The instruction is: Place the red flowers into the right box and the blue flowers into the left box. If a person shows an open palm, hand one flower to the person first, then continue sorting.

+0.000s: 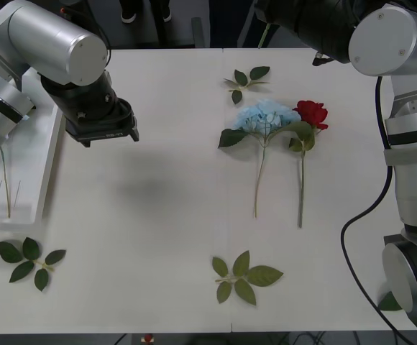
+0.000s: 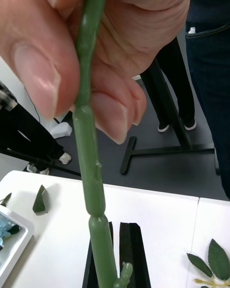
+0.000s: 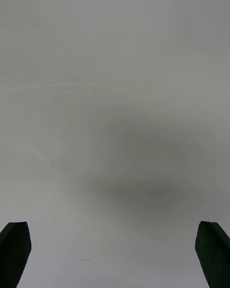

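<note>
Right hand (image 2: 111,264) empty, stem (image 2: 93,192) in front, bloom hidden; person's fingers (image 2: 112,113) grip it. Left hand (image 3: 115,254) spread.

Left hand (image 3: 115,254) hovers low over surface, fingers spread wide. Right hand (image 2: 115,259) raised at far edge — fingers pinched together, not on stem (image 2: 88,173); person's hand (image 2: 96,48) grips it.

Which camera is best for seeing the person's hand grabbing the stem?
The right wrist view: the person's hand pinches the green stem up close. The front view catches a bit of stem at the table's far edge; the left wrist view faces bare table.
</note>
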Tool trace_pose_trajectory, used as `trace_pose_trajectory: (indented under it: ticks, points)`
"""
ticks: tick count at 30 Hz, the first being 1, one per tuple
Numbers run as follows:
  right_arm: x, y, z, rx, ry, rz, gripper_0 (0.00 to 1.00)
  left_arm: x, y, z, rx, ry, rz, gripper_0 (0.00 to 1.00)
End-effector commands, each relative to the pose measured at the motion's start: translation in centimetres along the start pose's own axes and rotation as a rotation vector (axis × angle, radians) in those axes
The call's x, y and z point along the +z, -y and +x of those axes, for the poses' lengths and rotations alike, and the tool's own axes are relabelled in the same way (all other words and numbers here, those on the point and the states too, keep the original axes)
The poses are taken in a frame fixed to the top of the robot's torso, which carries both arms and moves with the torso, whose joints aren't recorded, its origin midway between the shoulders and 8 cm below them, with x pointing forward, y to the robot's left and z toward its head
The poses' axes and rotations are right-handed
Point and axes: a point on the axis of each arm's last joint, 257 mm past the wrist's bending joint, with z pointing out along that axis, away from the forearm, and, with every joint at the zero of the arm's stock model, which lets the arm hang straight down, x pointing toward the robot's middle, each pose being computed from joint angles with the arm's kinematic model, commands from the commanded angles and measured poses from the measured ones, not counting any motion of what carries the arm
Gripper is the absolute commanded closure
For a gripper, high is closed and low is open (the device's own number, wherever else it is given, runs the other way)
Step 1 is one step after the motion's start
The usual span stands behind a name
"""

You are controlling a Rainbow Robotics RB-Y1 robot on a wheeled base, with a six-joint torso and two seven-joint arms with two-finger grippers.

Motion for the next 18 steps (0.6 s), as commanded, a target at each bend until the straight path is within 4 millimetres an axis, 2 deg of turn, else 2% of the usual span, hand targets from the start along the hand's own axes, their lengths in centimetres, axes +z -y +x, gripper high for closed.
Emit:
trace_pose_trajectory:
  ticks: [1,3,8,12,13,14,16,18]
  points:
    - [-0.4,-2.5,-3.6,-0.011,0.069,-0.034,0.81,-2.1,2.7,-0.6,-0.002,0.014,0.023,0.00]
    - [-0.4,-2.3,-3.7,-0.009,0.071,-0.030,0.51,-1.9,3.5,0.0,0.000,0.005,0.015,0.00]
    - [-0.7,-2.2,-4.1,-0.003,0.080,-0.028,0.24,-1.3,6.3,1.5,0.016,-0.014,0.032,0.00]
    - [-1.1,-2.3,-4.8,0.030,0.095,-0.044,0.17,-0.3,8.9,2.0,0.061,0.009,0.062,0.00]
    - [-1.5,-2.4,-5.0,0.038,0.091,-0.051,0.16,0.2,10.4,2.3,0.086,0.025,0.080,0.00]
    - [-1.7,-2.3,-4.9,0.035,0.084,-0.050,0.15,0.5,11.0,2.4,0.094,0.035,0.087,0.00]
    - [-2.8,-2.3,-4.7,0.024,0.052,-0.047,0.14,1.3,13.3,2.6,0.101,0.073,0.115,0.00]
    - [-4.0,-2.3,-4.2,0.007,0.021,-0.043,0.14,1.6,14.6,2.8,0.126,0.094,0.130,0.00]
